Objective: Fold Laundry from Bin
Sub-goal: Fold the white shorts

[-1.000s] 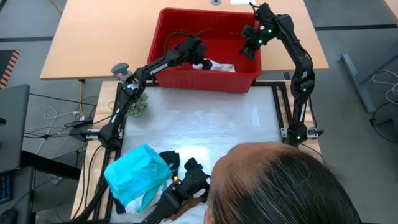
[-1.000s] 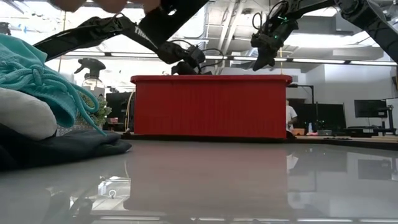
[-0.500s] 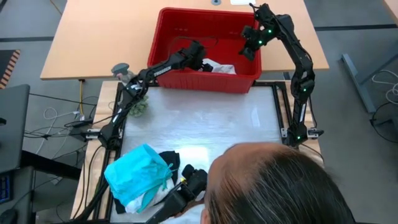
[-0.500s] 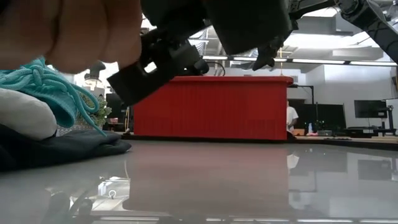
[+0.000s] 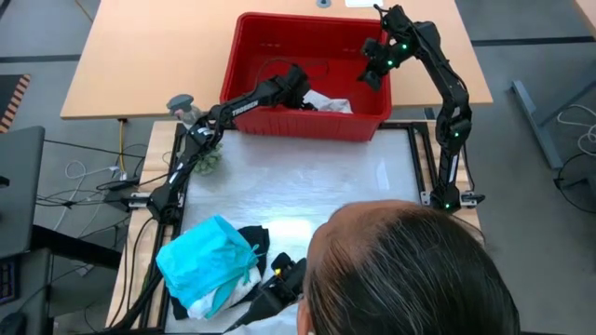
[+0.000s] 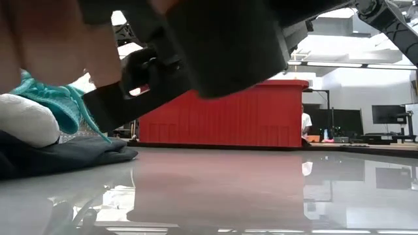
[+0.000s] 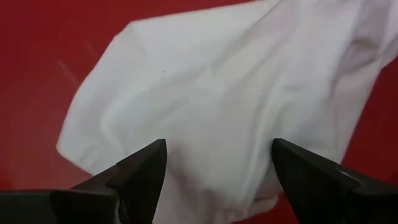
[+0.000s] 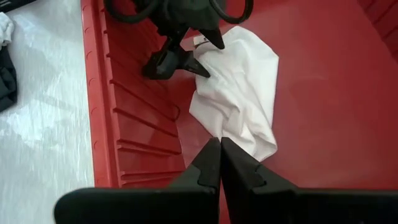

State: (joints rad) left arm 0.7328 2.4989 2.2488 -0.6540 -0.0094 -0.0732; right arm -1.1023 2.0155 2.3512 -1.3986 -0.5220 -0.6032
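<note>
The red bin stands at the table's far edge. One white garment lies crumpled on its floor. My left gripper reaches down into the bin, open, with one fingertip on each side of the garment's near part. The right wrist view shows my left gripper at the garment's edge. My right gripper hangs shut over the bin's right side, holding nothing, with the garment below it. More laundry is piled at the table's near left: teal, black and white. My left gripper slants down from the table's left, its open fingers standing over the white garment. I cannot tell whether the fingertips touch the cloth.
A person's head leans over the table's near edge. A hand with a dark device blocks the upper left and middle of the low view. A small green plant and a spray bottle stand by the left arm. The middle of the table is bare.
My left gripper has sunk into the bin toward the white garment and tipped further down, staying open. The person's hand with the dark device has moved in front of the low camera, and the head has shifted a little left.
</note>
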